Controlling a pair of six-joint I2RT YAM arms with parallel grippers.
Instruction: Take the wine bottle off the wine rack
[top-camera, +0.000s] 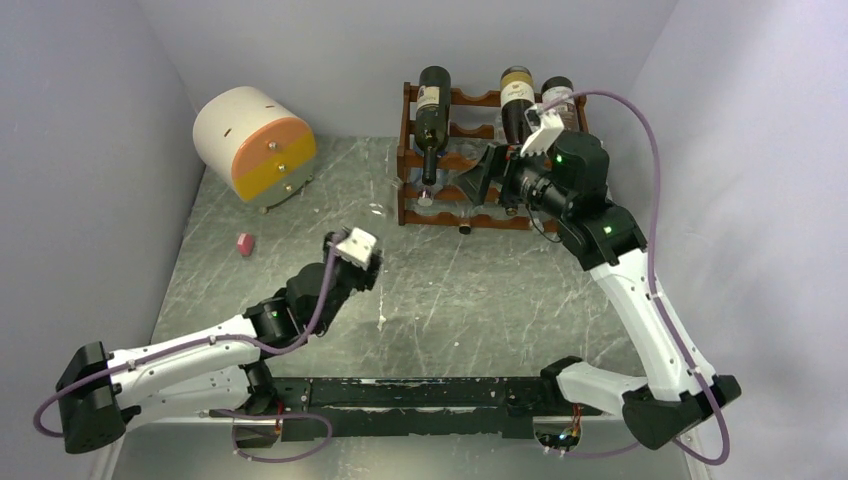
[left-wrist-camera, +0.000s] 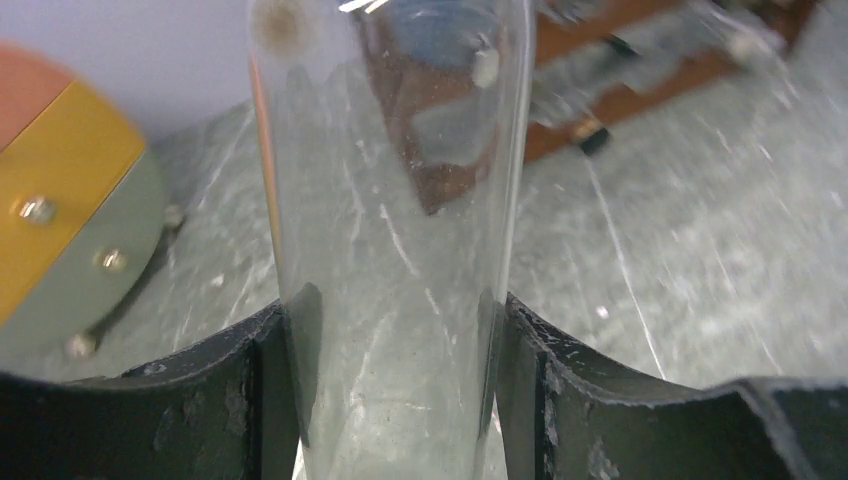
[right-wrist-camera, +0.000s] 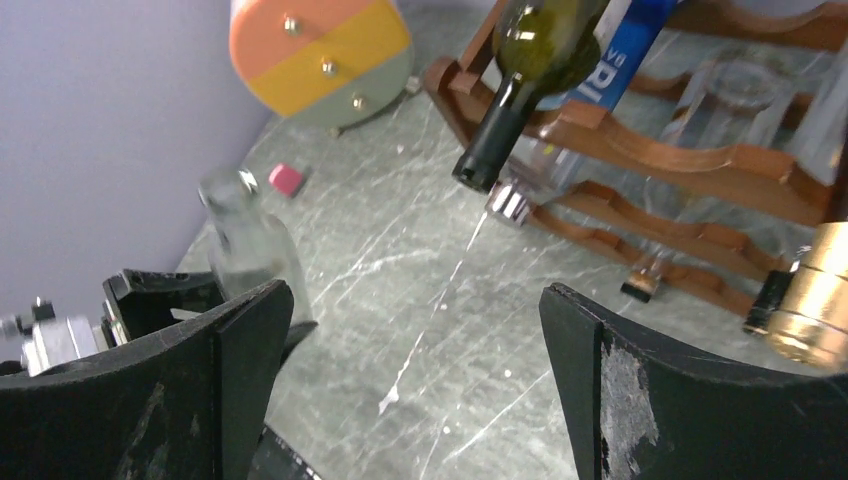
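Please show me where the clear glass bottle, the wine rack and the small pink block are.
clear glass bottle (left-wrist-camera: 395, 250): left wrist view, its body.
wine rack (top-camera: 475, 98): top external view, top wavy rail.
small pink block (top-camera: 245, 244): top external view, its centre.

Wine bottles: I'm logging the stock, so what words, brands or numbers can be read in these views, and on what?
Blue label behind the dark green bottle: large white letters, cropped and blurred; unreadable.
Cream label on a bottle in the wine rack, top view: too small to read.
Clear bottle: no text seen.
So no text can be quoted.
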